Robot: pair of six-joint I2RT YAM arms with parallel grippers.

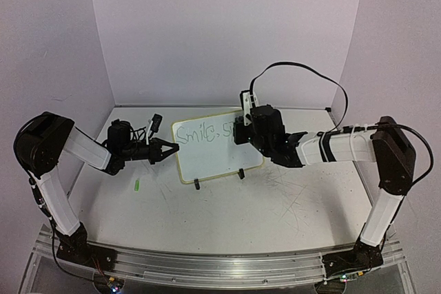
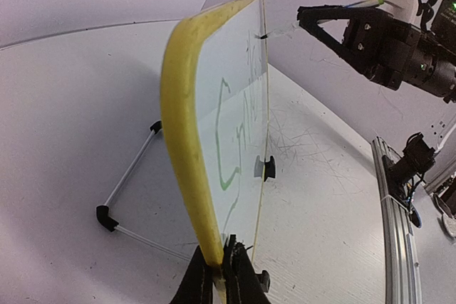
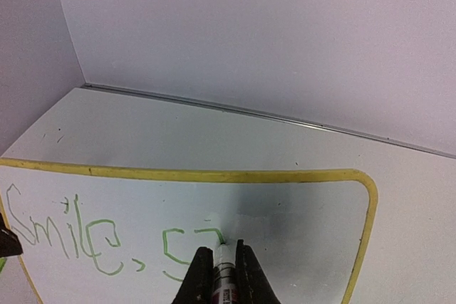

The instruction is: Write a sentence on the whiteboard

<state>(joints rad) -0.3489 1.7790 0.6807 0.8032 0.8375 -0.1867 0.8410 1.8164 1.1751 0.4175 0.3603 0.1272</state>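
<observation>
A: Where does the whiteboard (image 1: 217,149) stand?
B: In the middle of the top view, propped at a tilt on the table (image 1: 275,204) on two black feet (image 1: 240,174), between the two grippers.
A: How much of the sentence (image 3: 64,233) can you read?
B: In the right wrist view it reads "Smile," in pale green, then an "s" and a half-made letter. The foot of that stroke is in view just above the fingers. From above, the right arm covers the board's upper right corner.
A: And the right gripper (image 3: 222,258)?
B: It's clenched on a marker (image 3: 225,286), whose tip touches the board. Most of the barrel runs out of frame.
A: The left gripper (image 2: 218,261)?
B: At the bottom of the left wrist view, pinching the yellow frame. The board shows nearly edge-on there, so the letters can't be read.
A: Anything else?
B: A small green object (image 1: 138,185) lies on the table, lower left of the board. It's too small to identify.
</observation>
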